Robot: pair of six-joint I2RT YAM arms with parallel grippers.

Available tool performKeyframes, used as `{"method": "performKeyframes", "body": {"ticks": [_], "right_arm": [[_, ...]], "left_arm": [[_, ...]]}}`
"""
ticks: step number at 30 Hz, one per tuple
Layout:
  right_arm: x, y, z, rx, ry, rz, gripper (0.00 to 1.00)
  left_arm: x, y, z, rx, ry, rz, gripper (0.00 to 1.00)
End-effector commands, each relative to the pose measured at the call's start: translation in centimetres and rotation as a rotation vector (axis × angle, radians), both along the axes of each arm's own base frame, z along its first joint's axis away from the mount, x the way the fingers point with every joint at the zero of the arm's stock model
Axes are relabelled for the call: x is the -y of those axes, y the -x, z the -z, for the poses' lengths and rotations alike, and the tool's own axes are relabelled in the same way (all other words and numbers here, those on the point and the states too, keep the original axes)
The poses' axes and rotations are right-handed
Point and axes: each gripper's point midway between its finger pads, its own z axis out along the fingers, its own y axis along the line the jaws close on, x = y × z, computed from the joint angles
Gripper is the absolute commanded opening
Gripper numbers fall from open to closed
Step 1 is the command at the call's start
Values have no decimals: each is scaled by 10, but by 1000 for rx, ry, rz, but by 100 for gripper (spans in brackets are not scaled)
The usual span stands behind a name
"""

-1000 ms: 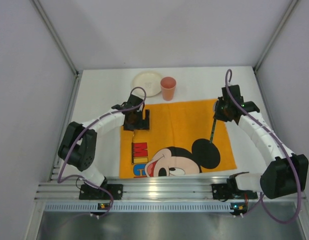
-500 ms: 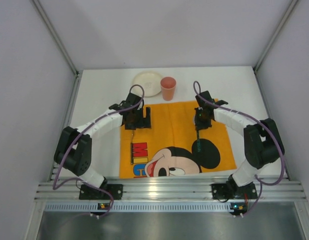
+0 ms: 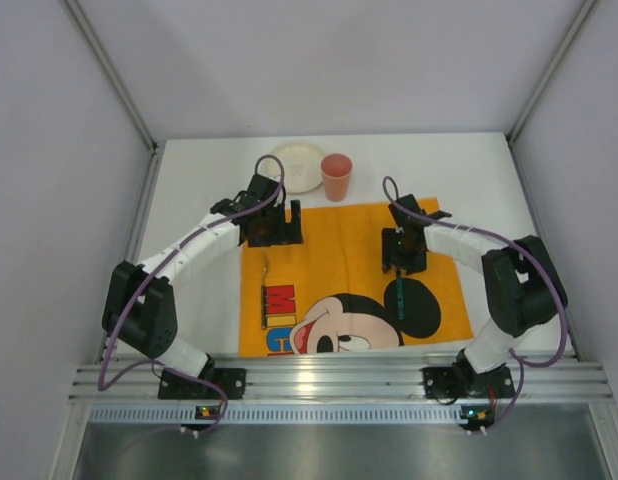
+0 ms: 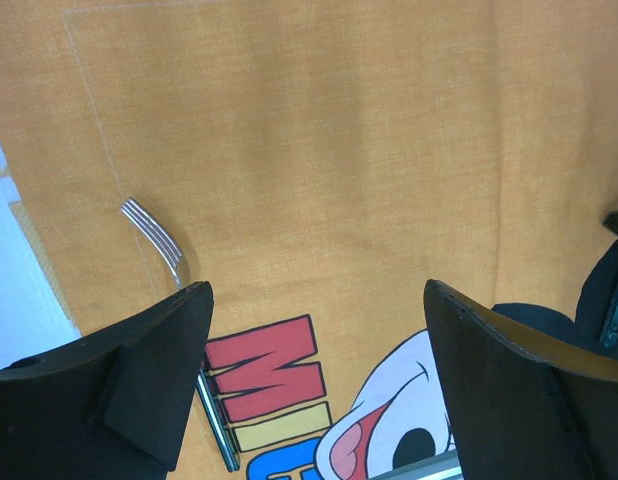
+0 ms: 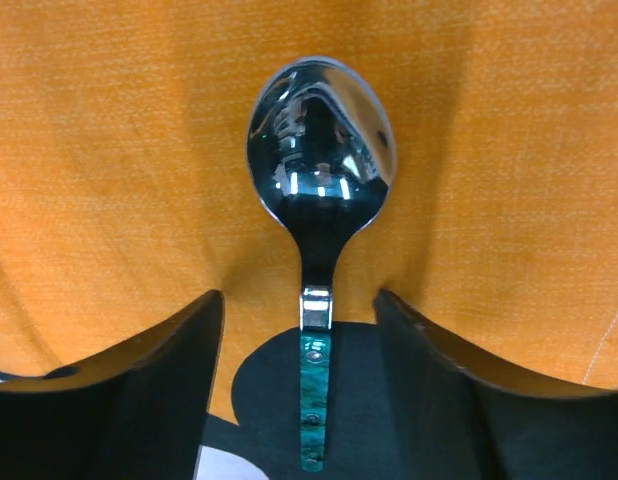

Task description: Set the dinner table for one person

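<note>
Spoon (image 5: 320, 160): flat on orange mat (image 3: 339, 245), right side; could be dragged askew if a rising finger snags its green handle.
Right gripper (image 5: 298, 296): jaws apart, straddling the handle.
Left gripper (image 4: 317, 286): jaws wide, empty, over mat's left, by fork (image 4: 155, 230).
Dinner table (image 3: 489, 170): under mat, below both grippers.

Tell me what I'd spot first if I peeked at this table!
The bright orange Mickey Mouse mat fills the middle of the white table. A shiny green-handled spoon lies on its right side under the right tool, a fork along its left. A pale plate and orange cup sit behind it.
</note>
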Motion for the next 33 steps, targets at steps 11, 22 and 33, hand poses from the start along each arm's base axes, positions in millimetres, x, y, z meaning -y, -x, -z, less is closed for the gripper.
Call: {"method": "performKeyframes", "body": {"ticks": [11, 22, 33], "right_arm": [[-48, -96, -181, 396, -111, -43, 82], [-100, -239, -131, 401, -118, -5, 79], [-89, -273, -130, 446, -66, 98, 0]], "left_arm": [[-8, -16, -43, 92, -12, -38, 92], [-18, -14, -56, 103, -32, -65, 93], [-44, -5, -60, 124, -74, -142, 93]]}}
